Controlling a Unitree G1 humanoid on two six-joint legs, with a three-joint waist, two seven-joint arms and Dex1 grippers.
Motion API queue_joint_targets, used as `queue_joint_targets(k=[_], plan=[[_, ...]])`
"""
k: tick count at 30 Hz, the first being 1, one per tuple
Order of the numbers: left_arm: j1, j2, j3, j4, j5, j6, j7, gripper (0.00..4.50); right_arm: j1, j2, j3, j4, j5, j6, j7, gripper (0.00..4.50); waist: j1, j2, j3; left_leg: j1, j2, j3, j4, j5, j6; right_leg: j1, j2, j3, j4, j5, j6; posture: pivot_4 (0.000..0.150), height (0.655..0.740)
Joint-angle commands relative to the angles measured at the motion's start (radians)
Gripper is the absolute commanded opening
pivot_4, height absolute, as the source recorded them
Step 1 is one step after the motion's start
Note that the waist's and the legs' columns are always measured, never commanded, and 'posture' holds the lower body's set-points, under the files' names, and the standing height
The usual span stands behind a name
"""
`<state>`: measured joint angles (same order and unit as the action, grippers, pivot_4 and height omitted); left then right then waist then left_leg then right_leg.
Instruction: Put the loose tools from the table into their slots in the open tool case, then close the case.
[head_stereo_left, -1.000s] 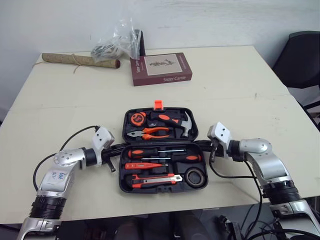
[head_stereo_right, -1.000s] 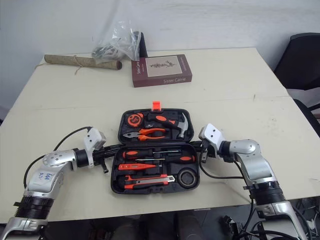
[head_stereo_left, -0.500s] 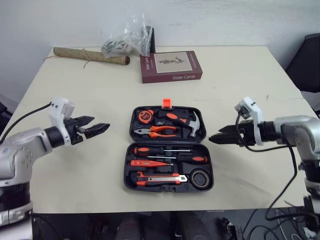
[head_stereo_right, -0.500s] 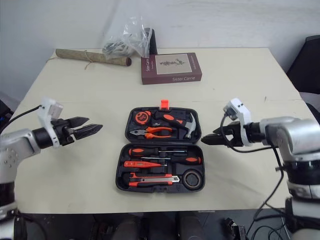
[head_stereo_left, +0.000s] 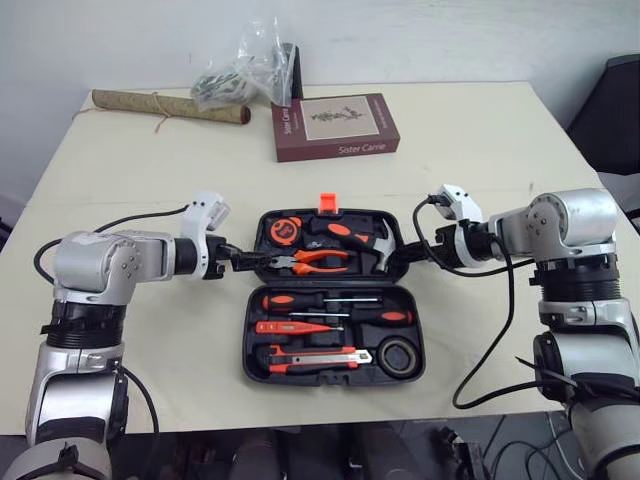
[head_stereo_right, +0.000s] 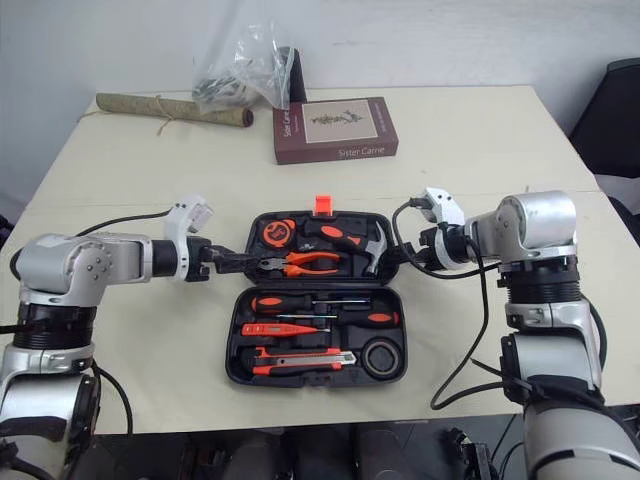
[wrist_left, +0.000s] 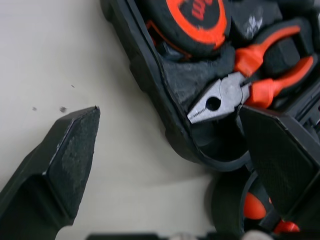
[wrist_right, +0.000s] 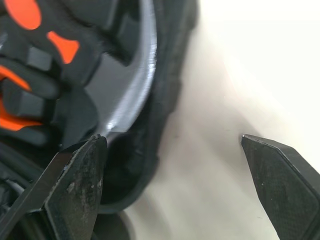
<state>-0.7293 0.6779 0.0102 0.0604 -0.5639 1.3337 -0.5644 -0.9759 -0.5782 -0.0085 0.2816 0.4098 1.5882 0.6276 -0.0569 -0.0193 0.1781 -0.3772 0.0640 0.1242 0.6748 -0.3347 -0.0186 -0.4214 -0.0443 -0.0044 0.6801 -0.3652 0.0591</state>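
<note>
Tool case lies open mid-surface, every slot apparently filled. Left gripper and right gripper flank its far half, jaws spread astride the side walls. An uneven lift could twist that half and spill the pliers or hammer.

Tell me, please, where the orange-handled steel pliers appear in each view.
Left eye view: orange-handled steel pliers in the far half of the black plastic tool case, left side.
Right eye view: same slot.
Left wrist view: nose just inside the case's rim.
Right wrist view: cannot tell; orange shapes.
Shared landmark: the case's rim.
</note>
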Motion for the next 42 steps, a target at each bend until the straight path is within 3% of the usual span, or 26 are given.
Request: queue_joint_targets(k=[1,13,14,16,17,20,24,26,30,36,42], plan=[[-0.033,0.0,-0.02,0.017,0.024,-0.029,-0.016,4.5,-0.015,-0.006,-0.004,-0.009,0.009,0.013,-0.014,4.47,0.001,0.0,0.0,0.0,0.0,0.0,0.0,0.0,0.0,0.0,0.0,0.0,0.0,0.0,0.0,0.15,0.74],[-0.065,-0.032,-0.013,0.107,0.087,-0.068,0.018,4.5,0.01,-0.033,0.032,0.001,-0.003,0.026,-0.044,4.47,0.002,0.0,0.0,0.0,0.0,0.0,0.002,0.0,0.0,0.0,0.0,0.0,0.001,0.0,0.0,0.15,0.74],[-0.061,-0.038,-0.021,0.11,0.091,-0.071,0.019,4.5,0.012,-0.032,0.035,0.009,-0.007,0.026,-0.049,4.24,0.003,0.0,0.0,0.0,0.0,0.0,0.003,0.0,0.0,0.0,0.0,0.0,0.001,0.0,0.0,0.15,0.74],[-0.057,-0.048,-0.027,0.113,0.094,-0.073,0.022,3.96,0.014,-0.028,0.035,0.02,-0.01,0.026,-0.054,3.72,0.005,0.0,0.0,0.0,0.0,0.0,0.003,0.0,0.0,0.0,0.0,0.0,0.002,0.0,0.0,0.15,0.74],[-0.056,-0.052,-0.027,0.115,0.097,-0.072,0.022,3.68,0.014,-0.028,0.036,0.024,-0.01,0.026,-0.056,3.26,0.005,0.0,0.0,0.0,0.0,0.0,0.004,0.0,0.0,0.0,0.0,0.0,0.002,0.0,0.0,0.15,0.74],[-0.057,-0.069,-0.021,0.126,0.1,-0.071,0.02,2.55,0.013,-0.032,0.04,0.044,0.018,0.026,-0.057,2.03,0.011,-0.001,-0.001,0.001,0.0,0.0,0.004,0.0,0.0,0.001,0.0,0.0,0.003,0.0,0.0,0.15,0.74],[-0.053,-0.096,-0.013,0.131,0.09,-0.06,0.005,0.76,0.02,-0.002,0.009,0.065,0.044,0.026,-0.091,0.06,0.022,-0.003,-0.003,0.008,0.0,-0.001,0.006,0.0,0.0,0.01,0.0,0.0,0.001,0.0,0.0,0.15,0.74],[-0.044,-0.106,-0.004,0.128,0.086,-0.07,-0.001,0.04,0.022,0.034,-0.051,0.047,0.043,0.026,-0.115,0.0,0.026,-0.003,-0.005,0.01,0.0,-0.002,0.006,0.0,0.0,0.012,0.0,0.0,0.001,0.0,0.0,0.15,0.74],[-0.009,-0.139,0.053,0.109,0.082,-0.201,-0.016,0.01,0.07,0.09,-0.158,-0.095,0.077,-0.074,-0.113,0.0,0.025,-0.004,-0.007,0.009,0.0,-0.002,0.007,0.0,0.0,0.011,0.0,0.0,0.003,0.0,0.0,0.15,0.74],[0.106,-0.211,0.177,0.048,0.084,-0.691,-0.118,0.01,0.28,0.094,-0.186,-0.415,0.104,-0.441,-0.003,0.0,0.026,-0.003,-0.005,0.005,0.001,-0.001,0.004,0.0,-0.001,0.006,0.001,-0.001,0.001,0.0,0.0,0.15,0.74],[0.231,-0.238,0.185,0.048,0.205,-1.259,-0.214,0.01,0.506,-0.035,-0.034,-0.51,-0.157,-1.082,0.097,0.0,0.025,-0.003,-0.004,-0.009,0.0,0.0,0.008,0.0,-0.001,-0.008,0.001,-0.001,0.003,0.001,0.001,0.15,0.74]])
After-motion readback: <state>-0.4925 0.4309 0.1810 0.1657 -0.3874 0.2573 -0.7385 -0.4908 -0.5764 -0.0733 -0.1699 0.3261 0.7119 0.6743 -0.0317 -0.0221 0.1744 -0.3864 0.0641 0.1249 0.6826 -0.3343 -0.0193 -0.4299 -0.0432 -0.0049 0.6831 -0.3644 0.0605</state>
